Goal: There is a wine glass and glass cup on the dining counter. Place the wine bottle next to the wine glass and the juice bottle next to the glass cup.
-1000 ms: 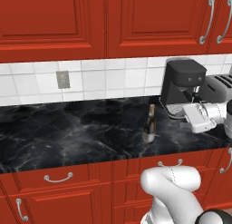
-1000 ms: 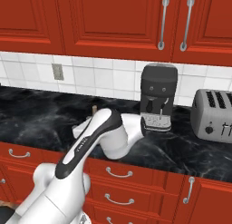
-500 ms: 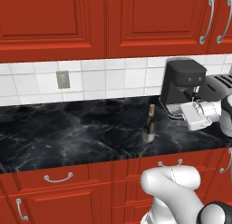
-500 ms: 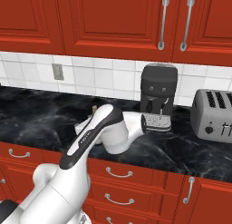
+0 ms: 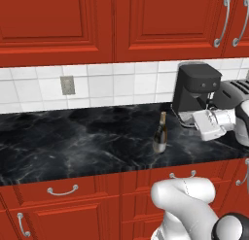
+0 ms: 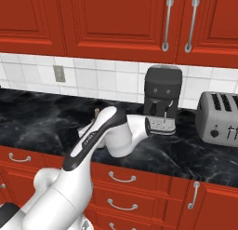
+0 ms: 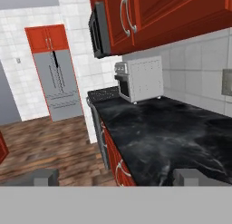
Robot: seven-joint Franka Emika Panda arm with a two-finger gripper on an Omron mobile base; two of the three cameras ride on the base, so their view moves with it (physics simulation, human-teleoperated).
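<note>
Your left base view looks forward and down at the black marble bench [image 5: 73, 142] from behind the arm, which rises at lower right. Your right base view faces the same bench from the other side, arm at lower left. Both share the coffee machine [image 5: 195, 91] [image 6: 162, 91] and red cabinets. Your hand view looks sideways along the bench toward a toaster oven [image 7: 141, 78] and fridge [image 7: 56, 85].

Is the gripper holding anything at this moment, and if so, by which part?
Nothing is held. The gripper is open with nothing between its fingers. The wine bottle stands by itself on the black counter, apart from the gripper.
</note>
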